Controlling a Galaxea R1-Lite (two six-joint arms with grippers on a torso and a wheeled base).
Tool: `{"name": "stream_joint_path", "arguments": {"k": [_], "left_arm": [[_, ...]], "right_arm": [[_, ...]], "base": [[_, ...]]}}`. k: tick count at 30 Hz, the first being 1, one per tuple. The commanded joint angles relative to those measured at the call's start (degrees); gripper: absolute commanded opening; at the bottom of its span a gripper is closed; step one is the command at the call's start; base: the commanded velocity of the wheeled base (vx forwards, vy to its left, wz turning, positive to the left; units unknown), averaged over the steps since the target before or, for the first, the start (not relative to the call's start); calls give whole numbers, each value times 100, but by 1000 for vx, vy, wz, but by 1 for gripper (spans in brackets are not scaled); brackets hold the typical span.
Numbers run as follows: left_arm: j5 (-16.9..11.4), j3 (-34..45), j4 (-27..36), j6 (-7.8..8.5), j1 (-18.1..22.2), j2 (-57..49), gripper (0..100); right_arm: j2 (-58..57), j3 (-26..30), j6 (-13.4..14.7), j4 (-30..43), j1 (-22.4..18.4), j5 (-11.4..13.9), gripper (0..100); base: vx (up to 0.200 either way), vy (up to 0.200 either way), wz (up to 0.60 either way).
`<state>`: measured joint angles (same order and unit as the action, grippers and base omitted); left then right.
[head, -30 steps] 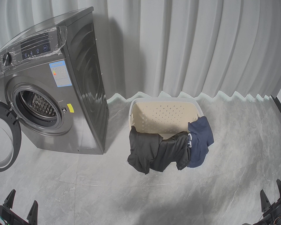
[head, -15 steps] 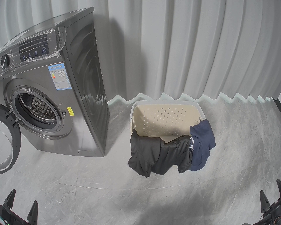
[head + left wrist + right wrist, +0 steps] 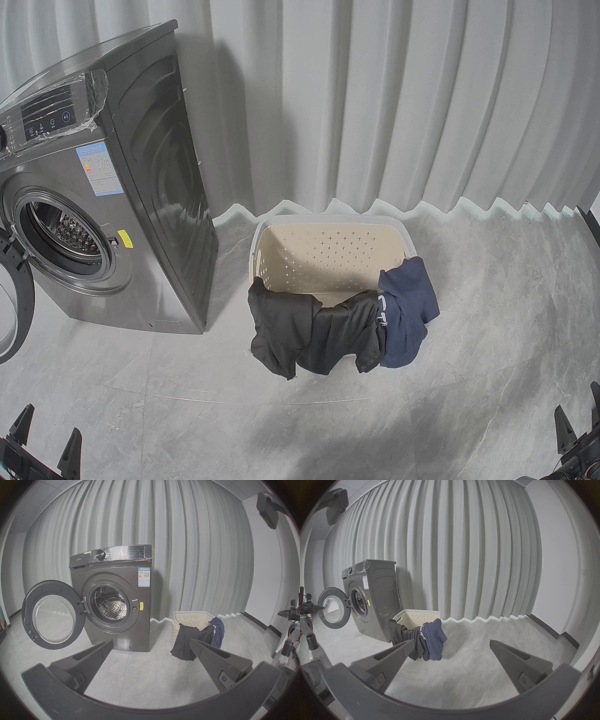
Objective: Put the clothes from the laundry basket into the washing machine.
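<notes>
Clothes (image 3: 312, 328) on basket (image 3: 331, 219) rim, well beyond left hand (image 3: 50, 417) (fingers spread).

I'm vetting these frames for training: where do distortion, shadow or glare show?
Left and right wrist views: heavy fisheye, curtain folds bow, corners go black. Head view: washing machine shades the curtain beside it; plastic film on its panel glints.

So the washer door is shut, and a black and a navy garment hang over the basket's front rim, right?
No: the door is open, swung wide, as the left wrist view shows. The black garment and the navy garment do hang over the front rim of the basket.
</notes>
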<state>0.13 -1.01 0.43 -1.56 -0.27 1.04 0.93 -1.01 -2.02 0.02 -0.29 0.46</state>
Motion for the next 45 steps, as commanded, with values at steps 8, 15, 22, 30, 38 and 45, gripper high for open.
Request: {"name": "stream_joint_path", "arguments": {"k": [8, 15, 22, 30, 38, 45], "left_arm": [[4, 84, -8, -11, 0, -104, 100], [4, 84, 1, -2, 0, -104, 100], [4, 84, 1, -20, 0, -104, 100], [4, 84, 1, -11, 0, -104, 100], [4, 84, 1, -20, 0, -104, 100], [4, 84, 10, -20, -8, -104, 100]], "right_arm": [[-75, 92, -35, -2, 3, 42, 100], [-75, 92, -35, -2, 3, 42, 100], [-75, 92, -44, -2, 3, 42, 100], [-75, 92, -35, -20, -6, 33, 100], [-93, -22, -26, -196, -6, 15, 100], [1489, -1419, 97, -345, 47, 261, 100]], "base": [[200, 0, 0], [0, 0, 0], [0, -143, 0], [0, -25, 0], [0, 0, 0], [0, 0, 0]]}}
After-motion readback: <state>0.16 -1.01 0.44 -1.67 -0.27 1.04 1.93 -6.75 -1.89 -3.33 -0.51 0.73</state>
